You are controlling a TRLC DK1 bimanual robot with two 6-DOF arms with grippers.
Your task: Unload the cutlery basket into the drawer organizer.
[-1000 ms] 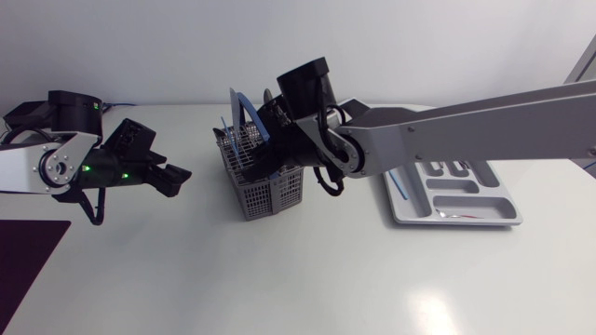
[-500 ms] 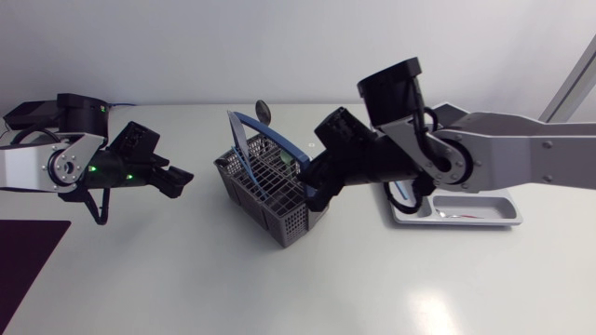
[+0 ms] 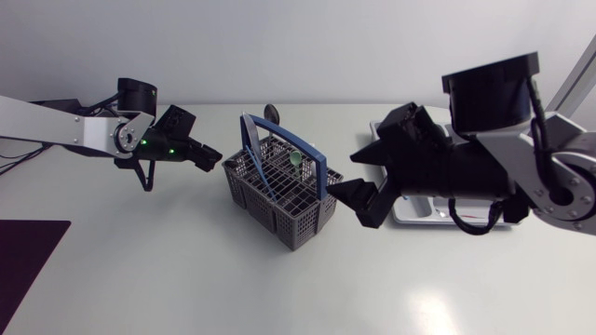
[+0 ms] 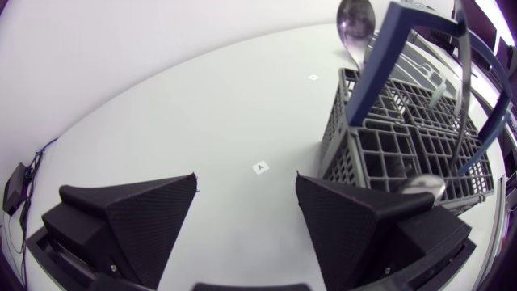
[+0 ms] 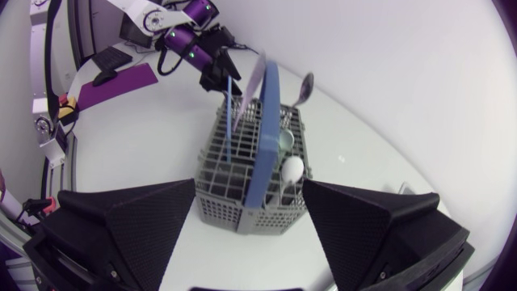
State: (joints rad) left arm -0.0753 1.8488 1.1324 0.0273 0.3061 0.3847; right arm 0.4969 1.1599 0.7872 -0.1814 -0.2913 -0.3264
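Jaws both spread wide; basket [image 3: 303, 228] ahead.

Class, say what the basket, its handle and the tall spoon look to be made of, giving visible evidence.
Basket: probably grey moulded plastic, matte, with an open square grid. Handle: blue plastic, a smooth arched band. Spoon: likely polished metal; its bowl mirrors the surroundings.

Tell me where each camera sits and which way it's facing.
Head view: above the table, looking down on basket, left hand and right hand.
Left wrist view: on left arm, facing the basket; own hand shows.
Right wrist view: on right arm, facing basket and left arm; own hand shows.
All share the basket.
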